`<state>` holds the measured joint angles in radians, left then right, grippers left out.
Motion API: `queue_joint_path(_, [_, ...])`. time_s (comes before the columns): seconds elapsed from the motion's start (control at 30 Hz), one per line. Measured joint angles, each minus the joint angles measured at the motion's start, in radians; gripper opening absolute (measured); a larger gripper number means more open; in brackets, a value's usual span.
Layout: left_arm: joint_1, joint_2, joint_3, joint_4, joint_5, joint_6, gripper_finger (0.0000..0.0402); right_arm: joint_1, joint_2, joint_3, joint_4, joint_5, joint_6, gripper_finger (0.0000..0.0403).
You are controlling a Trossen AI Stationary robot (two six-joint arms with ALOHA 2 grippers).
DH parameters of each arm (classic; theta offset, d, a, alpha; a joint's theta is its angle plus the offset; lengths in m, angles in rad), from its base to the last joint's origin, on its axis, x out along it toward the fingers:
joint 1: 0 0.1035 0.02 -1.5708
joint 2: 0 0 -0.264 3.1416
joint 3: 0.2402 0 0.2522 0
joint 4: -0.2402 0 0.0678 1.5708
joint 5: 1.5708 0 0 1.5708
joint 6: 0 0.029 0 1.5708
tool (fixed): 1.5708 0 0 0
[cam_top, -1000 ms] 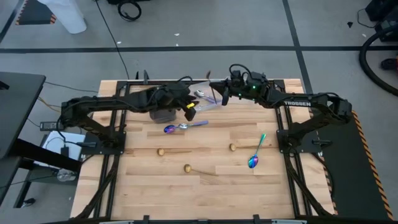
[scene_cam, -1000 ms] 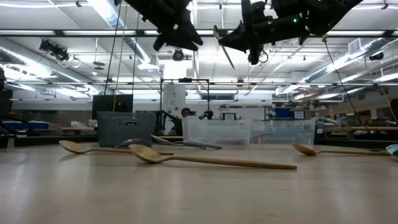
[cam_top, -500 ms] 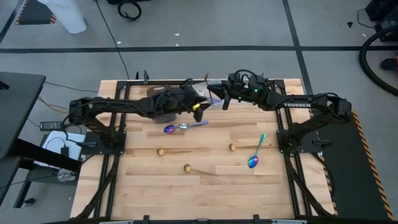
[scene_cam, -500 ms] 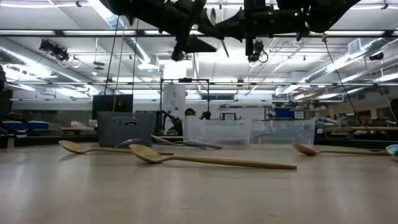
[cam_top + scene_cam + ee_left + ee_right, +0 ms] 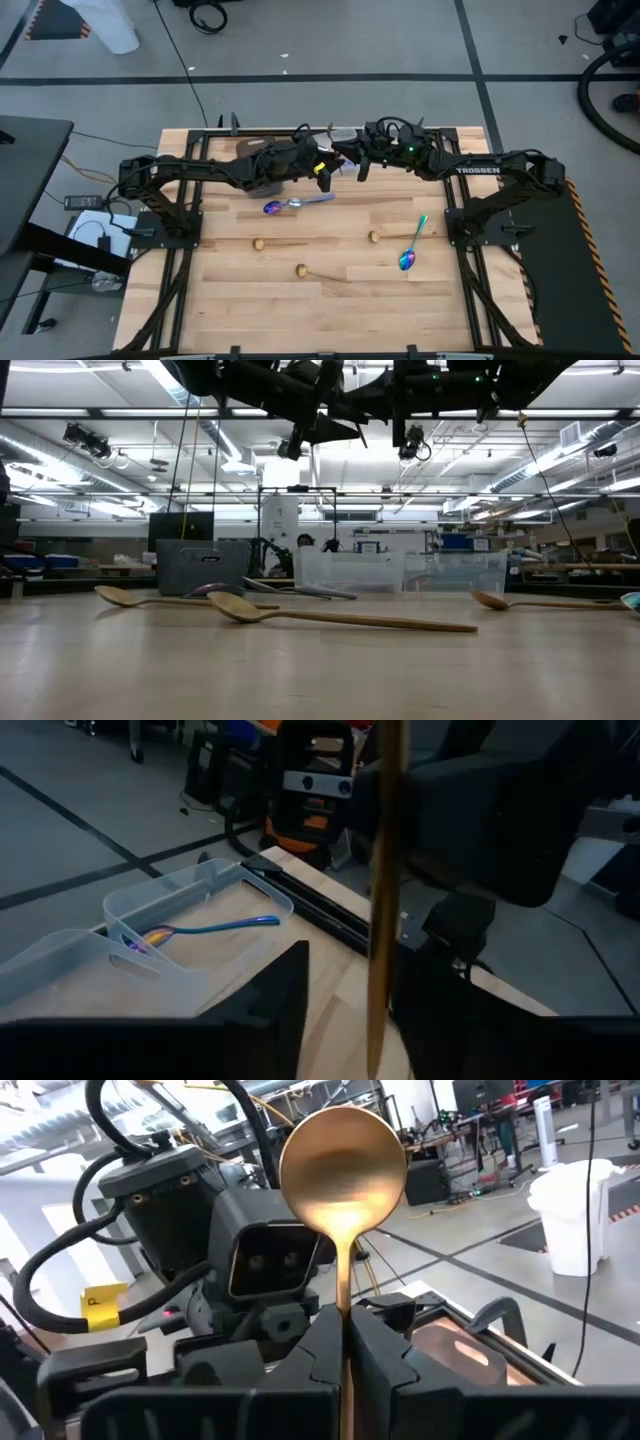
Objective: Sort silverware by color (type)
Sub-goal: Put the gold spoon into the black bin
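Observation:
High above the table's far middle my right gripper (image 5: 352, 163) is shut on a gold spoon (image 5: 343, 1165), which stands upright with its bowl up. My left gripper (image 5: 325, 168) faces it from the left, open. The spoon's handle (image 5: 385, 870) runs down between the left fingers (image 5: 275, 1005), with a gap on one side. On the table lie three gold spoons (image 5: 262, 243) (image 5: 300, 270) (image 5: 375, 237), a rainbow spoon (image 5: 410, 250), and a rainbow spoon and a silver one side by side (image 5: 290, 205). My left gripper: I cannot tell whether its fingers touch the spoon's handle (image 5: 380, 1020). My right gripper pinches the gold spoon's handle (image 5: 345, 1295) between its two fingers, below the bowl. The fingers come level from the table's right and lie across the handle. The spoon is lifted clear and upright, bowl above the fingers.
Clear plastic containers (image 5: 335, 140) stand at the far edge; one (image 5: 190, 915) holds a rainbow spoon (image 5: 215, 927). A dark grey bin (image 5: 262, 185) sits under my left arm. The near edge of the wooden table (image 5: 330, 320) is bare.
My left gripper has moved toward the table's right, up to the right gripper, and tipped from slanting down to nearly level. My right gripper has risen a little with the gold spoon, which stays clear of the table.

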<state>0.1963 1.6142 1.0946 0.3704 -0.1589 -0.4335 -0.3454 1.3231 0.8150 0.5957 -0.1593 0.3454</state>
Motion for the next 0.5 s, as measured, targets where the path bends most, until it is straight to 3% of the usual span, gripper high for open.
queue_joint_path(0.27, [-0.001,0.000,0.000,0.002,0.002,-0.084,0.0026,-0.001,0.000,0.000,-0.001,0.010,-0.006,0.0021])
queue_joint_path(0.5, [-0.001,-0.002,0.000,-0.005,0.024,-0.105,0.0025,-0.001,0.000,0.000,-0.015,-0.018,-0.005,0.0045])
